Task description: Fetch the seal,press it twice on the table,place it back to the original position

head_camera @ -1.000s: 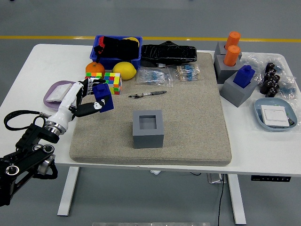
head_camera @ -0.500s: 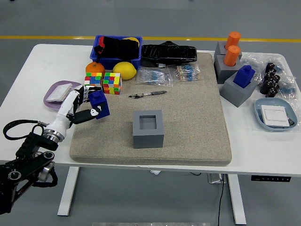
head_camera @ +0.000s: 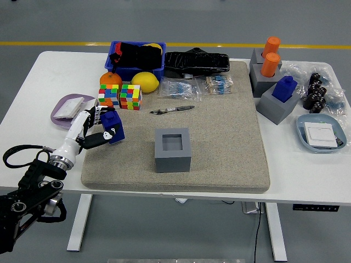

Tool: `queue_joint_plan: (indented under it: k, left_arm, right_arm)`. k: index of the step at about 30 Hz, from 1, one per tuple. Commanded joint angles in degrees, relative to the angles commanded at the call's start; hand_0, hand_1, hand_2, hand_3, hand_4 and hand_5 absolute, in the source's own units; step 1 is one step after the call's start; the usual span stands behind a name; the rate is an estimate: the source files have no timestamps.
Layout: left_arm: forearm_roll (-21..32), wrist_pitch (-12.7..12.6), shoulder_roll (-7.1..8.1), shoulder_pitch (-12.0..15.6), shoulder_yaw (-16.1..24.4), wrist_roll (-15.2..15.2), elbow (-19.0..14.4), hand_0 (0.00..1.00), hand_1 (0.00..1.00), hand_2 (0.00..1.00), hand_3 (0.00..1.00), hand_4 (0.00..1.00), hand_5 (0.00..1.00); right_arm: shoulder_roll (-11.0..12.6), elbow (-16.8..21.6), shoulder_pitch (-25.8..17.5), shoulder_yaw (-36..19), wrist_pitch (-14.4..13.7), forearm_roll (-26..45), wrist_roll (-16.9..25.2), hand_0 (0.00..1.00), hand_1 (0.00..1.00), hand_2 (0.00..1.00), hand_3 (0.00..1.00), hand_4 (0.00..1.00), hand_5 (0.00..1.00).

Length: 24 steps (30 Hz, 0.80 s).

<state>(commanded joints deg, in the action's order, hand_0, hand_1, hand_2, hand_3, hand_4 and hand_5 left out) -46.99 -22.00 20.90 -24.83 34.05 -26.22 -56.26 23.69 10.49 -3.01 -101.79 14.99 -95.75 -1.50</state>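
Observation:
My left hand (head_camera: pixel 98 127) comes in from the lower left and is shut on a blue seal (head_camera: pixel 112 126), holding it at the left edge of the beige mat (head_camera: pixel 219 126). The seal looks tilted, close to or touching the mat. The grey square holder (head_camera: pixel 173 149) with an empty recess stands in the middle of the mat, to the right of the seal. A second blue seal (head_camera: pixel 285 87) sits in a grey block (head_camera: pixel 277 107) at the right. My right arm is out of view.
Two colour cubes (head_camera: pixel 120 96), an orange (head_camera: pixel 110 79) and a lemon (head_camera: pixel 145 81) lie just behind the hand. A purple dish (head_camera: pixel 63 112) is at its left. A pen (head_camera: pixel 171 109), bagged parts, a blue bin (head_camera: pixel 137 57) and orange cylinders (head_camera: pixel 270 55) are farther back.
My left hand has drawn back toward the lower left and sunk a little, carrying the blue seal from near the colour cubes down to the mat's left edge.

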Motion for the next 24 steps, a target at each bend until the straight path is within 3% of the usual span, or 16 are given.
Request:
queue_joint_plan:
  k: [24]
  left_arm:
    - [1.2, 0.3, -0.78, 0.5, -2.3, -1.2, 3.4, 0.629, 0.435, 0.499, 0.673, 0.521, 0.002]
  right_arm:
    - [0.0, 0.2, 0.3, -0.1, 0.0, 0.0, 0.1, 0.795, 0.704, 0.679, 0.653, 0.827, 0.469]
